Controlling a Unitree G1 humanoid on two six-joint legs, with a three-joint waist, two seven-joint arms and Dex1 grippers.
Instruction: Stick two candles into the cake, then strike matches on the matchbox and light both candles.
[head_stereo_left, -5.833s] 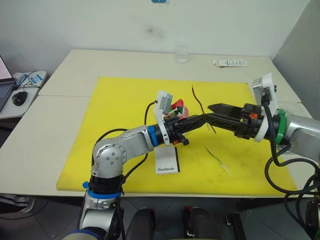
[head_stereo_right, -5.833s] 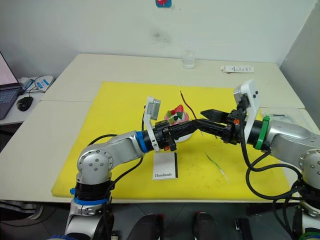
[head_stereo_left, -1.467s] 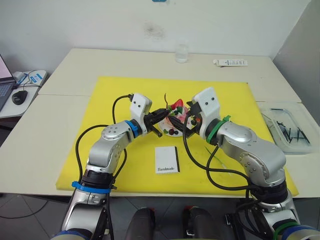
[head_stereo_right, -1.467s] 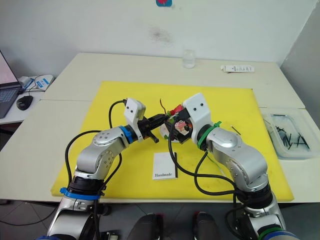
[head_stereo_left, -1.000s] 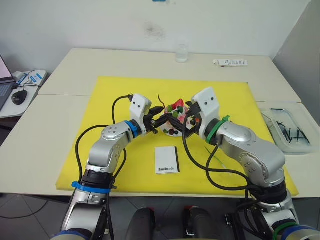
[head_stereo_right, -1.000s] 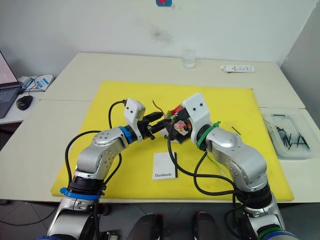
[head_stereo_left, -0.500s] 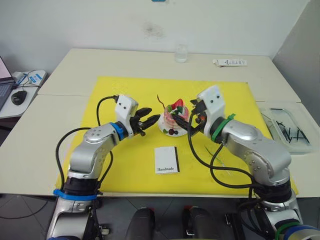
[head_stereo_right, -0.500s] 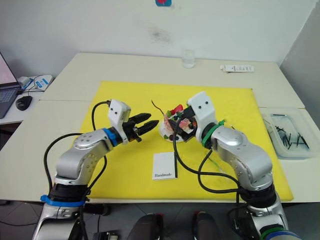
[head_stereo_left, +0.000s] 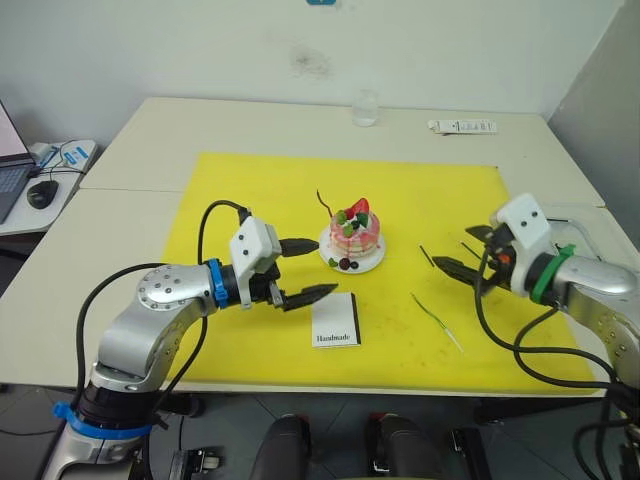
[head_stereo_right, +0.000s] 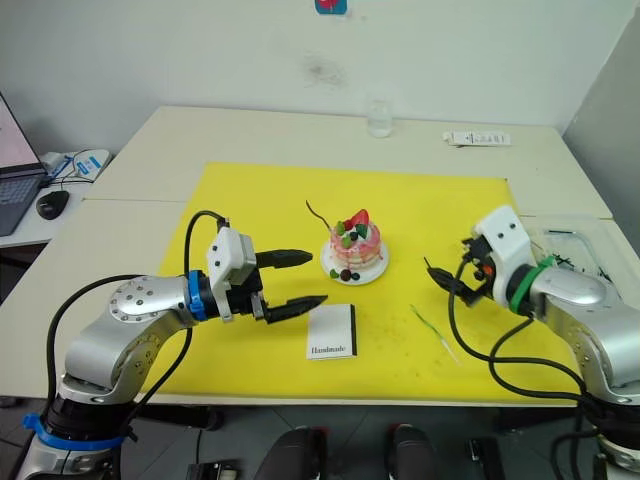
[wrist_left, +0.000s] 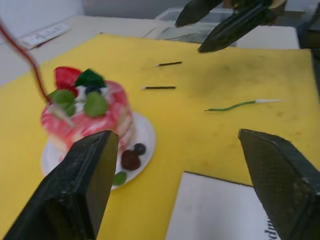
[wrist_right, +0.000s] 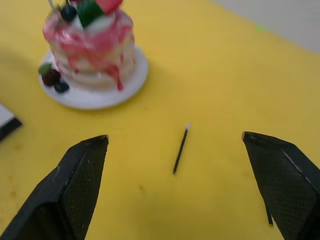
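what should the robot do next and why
Probably bring the open right gripper down onto the green candle lying flat on the yellow mat. The red candle already stands in the cake, the green one does not, and the right gripper is empty and nearer to it than the left gripper.

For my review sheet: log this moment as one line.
red candle: in cake | green candle: on mat | left gripper: open, empty | right gripper: open, empty | matchbox: untouched
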